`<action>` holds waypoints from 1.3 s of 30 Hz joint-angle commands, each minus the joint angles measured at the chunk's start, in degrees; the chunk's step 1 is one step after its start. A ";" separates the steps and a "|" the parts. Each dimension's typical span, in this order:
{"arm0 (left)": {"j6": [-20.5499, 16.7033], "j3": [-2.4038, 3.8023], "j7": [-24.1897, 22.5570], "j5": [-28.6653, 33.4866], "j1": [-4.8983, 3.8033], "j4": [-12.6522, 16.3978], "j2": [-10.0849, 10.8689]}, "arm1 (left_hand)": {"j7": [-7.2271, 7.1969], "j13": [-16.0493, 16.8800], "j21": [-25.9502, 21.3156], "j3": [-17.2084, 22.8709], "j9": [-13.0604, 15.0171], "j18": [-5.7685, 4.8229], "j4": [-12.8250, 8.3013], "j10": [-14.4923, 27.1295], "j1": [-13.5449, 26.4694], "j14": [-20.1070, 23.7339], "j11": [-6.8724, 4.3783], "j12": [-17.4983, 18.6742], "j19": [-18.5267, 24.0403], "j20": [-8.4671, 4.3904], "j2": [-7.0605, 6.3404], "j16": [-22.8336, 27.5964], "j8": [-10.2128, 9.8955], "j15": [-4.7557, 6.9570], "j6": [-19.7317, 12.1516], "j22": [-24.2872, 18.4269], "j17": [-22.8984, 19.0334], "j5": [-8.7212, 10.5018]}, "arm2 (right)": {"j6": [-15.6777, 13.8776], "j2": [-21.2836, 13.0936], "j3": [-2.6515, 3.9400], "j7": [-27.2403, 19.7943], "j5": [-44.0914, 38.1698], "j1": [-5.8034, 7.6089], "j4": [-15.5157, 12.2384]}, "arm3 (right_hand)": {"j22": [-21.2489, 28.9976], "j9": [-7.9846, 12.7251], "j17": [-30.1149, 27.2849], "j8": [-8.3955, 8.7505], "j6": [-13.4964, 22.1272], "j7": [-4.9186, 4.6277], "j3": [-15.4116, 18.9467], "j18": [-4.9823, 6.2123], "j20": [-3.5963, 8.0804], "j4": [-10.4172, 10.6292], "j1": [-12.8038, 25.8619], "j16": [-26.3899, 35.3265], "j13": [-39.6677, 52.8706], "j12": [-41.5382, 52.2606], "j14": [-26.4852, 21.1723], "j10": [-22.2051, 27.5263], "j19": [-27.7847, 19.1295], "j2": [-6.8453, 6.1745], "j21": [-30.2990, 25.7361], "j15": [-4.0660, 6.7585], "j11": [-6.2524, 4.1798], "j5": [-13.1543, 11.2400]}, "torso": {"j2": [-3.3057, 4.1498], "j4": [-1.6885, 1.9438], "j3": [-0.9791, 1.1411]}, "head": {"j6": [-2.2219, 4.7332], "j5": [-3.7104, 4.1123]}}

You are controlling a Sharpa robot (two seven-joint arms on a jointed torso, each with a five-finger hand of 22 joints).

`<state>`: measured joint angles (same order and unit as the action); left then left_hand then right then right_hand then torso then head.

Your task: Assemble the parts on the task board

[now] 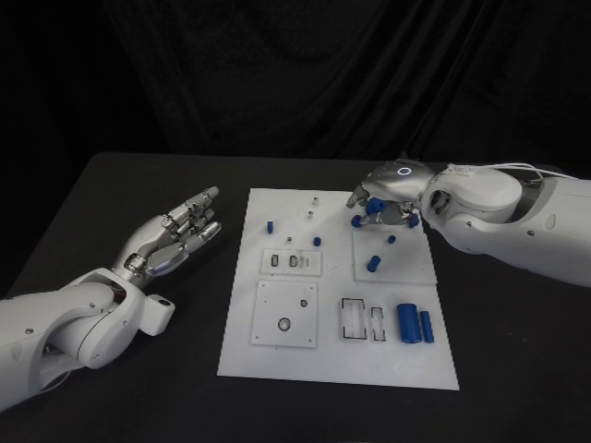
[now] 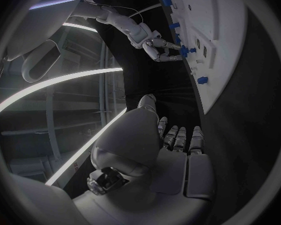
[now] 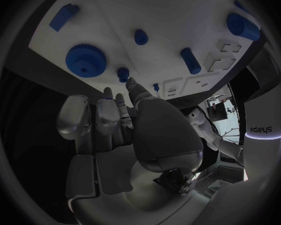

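The right silver hand (image 1: pixel 382 198) hovers over the far end of the flat white task board (image 1: pixel 325 365), fingers loosely curled near a blue toothed gear (image 3: pixel 85 60) — holding nothing I can see. The left silver hand (image 1: pixel 175 235) hovers beside the board — fingers spread, empty.

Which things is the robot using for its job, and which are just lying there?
For the job:
- board
- gear, by the right hand
- two big cylinders
- small pegs

Just there:
- black table
- left hand, open beside the board, holding nothing
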<state>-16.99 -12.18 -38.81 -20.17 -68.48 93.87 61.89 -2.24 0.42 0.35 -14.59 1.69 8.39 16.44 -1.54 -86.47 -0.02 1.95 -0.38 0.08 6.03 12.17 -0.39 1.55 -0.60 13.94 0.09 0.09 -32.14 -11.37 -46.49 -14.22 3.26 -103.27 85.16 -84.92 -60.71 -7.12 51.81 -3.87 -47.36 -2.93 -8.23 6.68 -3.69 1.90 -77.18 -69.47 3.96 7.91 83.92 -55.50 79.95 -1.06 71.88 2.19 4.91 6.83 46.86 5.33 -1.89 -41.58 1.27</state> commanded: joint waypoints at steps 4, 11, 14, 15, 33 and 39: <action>-0.37 0.14 -12.83 -0.44 -0.21 2.00 0.64 | 0.13 -0.07 -0.35 0.33 0.05 1.02 0.02 0.10 -0.72 0.02 -0.68 0.04 -0.08 -0.66 -0.28 0.39 0.18 0.61 0.11 -0.09 -0.09 -0.33 | 1.77 -0.72 0.04 -0.52 0.10 -0.57 -0.73 | -0.07 0.11 -0.12 0.22 0.34 -0.20 0.00 -0.76 -0.31 0.39 0.45 -0.15 -0.13 -0.51 0.53 -0.26 -0.25 -0.30 0.06 -0.24 0.05 -0.35 | 0.57 0.04 -0.13 | 0.14 0.18; -0.24 0.22 -13.26 -0.44 -0.26 2.63 0.85 | 0.31 -0.08 -0.35 0.21 0.07 1.06 0.07 0.16 -0.71 0.02 -1.41 0.05 -0.08 -1.18 -0.57 0.39 0.21 1.25 0.29 -0.09 -0.09 -0.29 | 1.37 -0.62 0.04 -0.43 0.10 -0.89 -0.43 | -0.29 -0.11 -0.34 -0.17 -0.66 -0.30 -0.37 -0.75 -0.37 0.29 -0.13 -0.06 -0.16 -1.34 0.38 -0.04 -0.46 -0.27 0.12 -0.31 0.16 0.49 | 0.74 0.13 -0.12 | 0.25 0.47; 0.12 0.24 -13.14 -0.44 -0.27 2.64 0.87 | 0.31 -0.08 -0.35 0.21 0.06 1.07 0.07 0.17 -0.71 0.02 -1.41 0.06 -0.08 -1.19 -0.59 0.39 0.20 1.25 0.24 -0.09 -0.09 -0.27 | 1.07 -0.49 0.04 -0.41 0.10 -1.01 -0.19 | -0.26 -0.24 -0.53 -0.26 -1.13 -0.25 -0.63 -0.72 -0.45 0.18 -0.47 0.03 -0.14 -1.62 0.31 -0.19 -0.61 -0.27 0.05 -0.38 0.23 1.29 | 0.80 0.10 -0.12 | 0.21 0.38; 0.23 0.24 -13.10 -0.44 -0.28 2.63 0.88 | 0.30 -0.09 -0.35 0.21 0.06 1.07 0.07 0.18 -0.72 0.02 -1.40 0.06 -0.08 -1.19 -0.59 0.39 0.20 1.25 0.19 -0.09 -0.09 -0.27 | 1.00 -0.44 0.04 -0.40 0.10 -1.04 -0.12 | -0.18 -0.27 -0.70 -0.28 -1.24 -0.24 -0.70 -0.70 -0.46 0.15 -0.55 0.13 -0.14 -1.69 0.26 -0.22 -0.68 -0.25 -0.01 -0.41 0.25 1.51 | 0.81 0.10 -0.14 | 0.20 0.32; 1.34 0.24 -12.20 -0.44 -0.29 1.67 0.81 | 0.12 -0.11 -0.35 0.53 -0.01 0.78 -0.26 0.31 -1.35 0.02 -0.28 0.08 -0.08 -0.56 -0.61 0.39 0.11 0.21 -0.48 -0.09 -0.09 -0.88 | -0.98 1.35 0.04 -1.65 0.10 -1.92 2.49 | -1.61 -1.69 0.30 -1.13 -5.80 0.12 -5.52 -0.76 -0.79 -0.36 -2.08 -0.56 -0.03 -2.98 0.29 -2.68 -1.08 0.63 0.43 -0.60 0.30 6.91 | 1.10 0.16 -0.08 | 0.13 0.24; 1.63 0.23 -11.87 -0.44 -0.29 0.95 0.62 | 0.29 -0.11 -0.35 0.64 -0.01 0.72 -0.38 0.32 -1.59 0.02 -0.18 0.08 -0.08 -0.39 -0.64 0.39 0.11 0.03 -0.54 -0.09 -0.09 -1.17 | -1.86 2.48 0.04 -2.11 0.10 -2.17 3.65 | -2.35 -2.93 1.32 -2.21 -8.73 0.08 -8.10 -0.83 -0.40 -0.60 -2.76 -1.19 0.15 -2.06 0.43 -5.81 -1.05 0.79 0.78 -0.10 -0.48 7.26 | 1.16 0.13 -0.09 | 0.21 0.36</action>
<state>-16.32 -11.99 -38.83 -20.33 -68.58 94.88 62.64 -2.04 0.40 0.35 -14.18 1.68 8.40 16.03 -1.34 -87.63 -0.03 1.35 -0.38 -0.04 5.33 11.51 -0.39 1.55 -0.02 13.72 0.10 0.07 -33.04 -12.23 -44.14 -14.02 1.69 -103.05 83.40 -81.56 -63.05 -9.57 53.12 -5.79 -55.79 -2.89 -16.16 6.69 -4.31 1.27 -79.43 -70.57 4.04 5.81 83.87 -61.23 78.92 -0.38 72.35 1.85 4.42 13.93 47.96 5.47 -1.98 -41.46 1.61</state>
